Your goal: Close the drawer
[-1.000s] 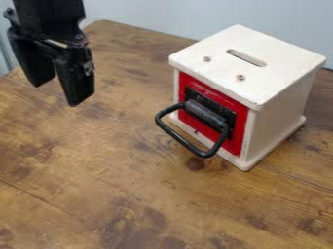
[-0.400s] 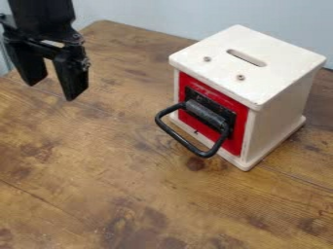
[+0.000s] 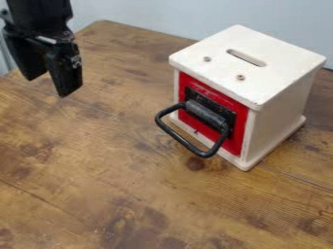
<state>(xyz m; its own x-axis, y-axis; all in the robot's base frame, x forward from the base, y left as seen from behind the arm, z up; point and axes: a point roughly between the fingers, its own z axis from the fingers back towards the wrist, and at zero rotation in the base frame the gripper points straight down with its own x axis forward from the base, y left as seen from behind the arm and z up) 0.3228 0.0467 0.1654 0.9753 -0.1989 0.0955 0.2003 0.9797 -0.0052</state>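
Wooden table against a pale wall

A brown wooden table (image 3: 92, 185) with dark grain and worn, mottled patches fills most of the view; its far edge is seen running from the upper left down toward the right. Behind that edge a plain, pale grey-blue wall (image 3: 196, 15) is seen. The surface is evenly lit, with only soft shadows cast on the wood.

Bare table (image 3: 104, 175) lies open between tool (image 3: 45, 70) and drawer (image 3: 208, 112).

Single elevated oblique view over table (image 3: 92, 185)
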